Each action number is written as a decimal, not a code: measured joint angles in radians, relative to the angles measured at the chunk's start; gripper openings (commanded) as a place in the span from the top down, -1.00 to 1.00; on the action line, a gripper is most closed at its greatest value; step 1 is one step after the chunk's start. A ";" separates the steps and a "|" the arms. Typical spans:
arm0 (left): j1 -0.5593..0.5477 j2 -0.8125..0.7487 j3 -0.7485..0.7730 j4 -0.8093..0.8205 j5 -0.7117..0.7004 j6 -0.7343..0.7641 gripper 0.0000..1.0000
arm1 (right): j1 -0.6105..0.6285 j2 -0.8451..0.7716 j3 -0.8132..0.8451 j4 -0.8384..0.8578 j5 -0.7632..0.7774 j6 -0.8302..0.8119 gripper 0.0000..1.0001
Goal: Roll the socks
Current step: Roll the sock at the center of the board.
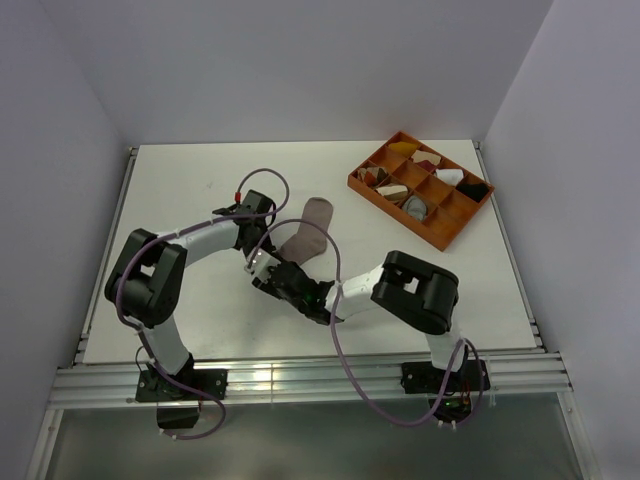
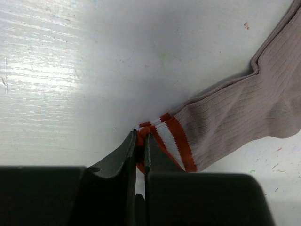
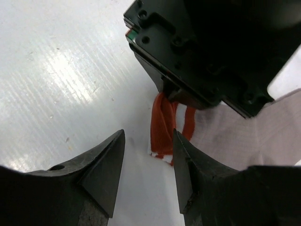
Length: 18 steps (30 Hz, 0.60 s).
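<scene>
**Cuff pinched, roll not yet begun**

The left gripper (image 2: pixel 140 137) is clamping its fingers almost together on the very edge of the red-and-white striped cuff (image 2: pixel 171 141), bunching the red band between the tips. From that pinch the pinkish-tan ribbed knit sock (image 2: pixel 235 117) is lying flat on the white table (image 1: pixel 180 200), stretching away from the fingers with its heel and foot on the far end.

The right gripper (image 3: pixel 148 141) is hovering just in front of the left one with its jaws standing apart, gripping nothing; the hanging red fold of cuff is sitting just beyond the gap between its fingers. The orange divided tray (image 1: pixel 397 214) is sitting well off beyond the sock, to the right gripper's side. A grey rolled sock is showing in the tray.

By the look of it, the work is at the opening step: securing the cuff end. The next move probably calls for the right gripper to take a second hold on the cuff beside the left, so both can turn the edge over and start rolling towards the toe without the fabric slipping free.
</scene>
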 measured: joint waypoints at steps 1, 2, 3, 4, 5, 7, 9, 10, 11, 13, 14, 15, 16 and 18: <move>0.000 0.002 0.002 -0.001 0.002 0.000 0.99 | 0.000 0.008 0.009 0.000 0.006 -0.007 -0.02; -0.001 0.003 0.005 -0.003 0.003 0.000 0.99 | 0.001 0.022 0.023 -0.003 0.009 -0.013 -0.01; -0.001 0.004 0.005 -0.004 0.003 0.000 0.99 | 0.002 0.035 0.035 -0.005 0.015 -0.016 0.00; -0.001 0.004 0.005 -0.004 0.004 0.000 0.99 | 0.002 0.045 0.043 -0.008 0.021 -0.019 0.03; -0.001 0.004 0.005 -0.004 0.005 0.001 0.99 | 0.002 0.055 0.049 -0.013 0.024 -0.020 0.05; -0.001 0.004 0.005 -0.005 0.007 0.000 0.99 | 0.002 0.068 0.058 -0.027 0.033 -0.022 0.07; -0.001 0.004 0.005 -0.005 0.008 0.000 0.99 | 0.002 0.076 0.075 -0.042 0.047 -0.021 0.09; -0.001 0.004 0.005 -0.005 0.008 0.000 0.99 | 0.002 0.080 0.081 -0.046 0.052 -0.017 0.13; -0.001 0.004 0.005 -0.005 0.008 0.000 0.99 | 0.002 0.083 0.084 -0.049 0.057 -0.014 0.16; -0.001 0.004 0.005 -0.005 0.009 0.000 0.99 | 0.002 0.088 0.094 -0.062 0.069 -0.005 0.28; -0.001 0.004 0.005 -0.005 0.009 0.000 0.99 | 0.002 0.090 0.099 -0.072 0.076 -0.001 0.31; -0.001 0.004 0.005 -0.005 0.009 0.000 0.99 | 0.002 0.091 0.103 -0.080 0.080 0.004 0.35; -0.001 0.004 0.006 -0.006 0.009 0.000 0.99 | 0.002 0.091 0.104 -0.085 0.084 0.011 0.42; -0.001 0.004 0.006 -0.008 0.009 0.000 0.99 | 0.002 0.091 0.106 -0.095 0.091 0.025 0.52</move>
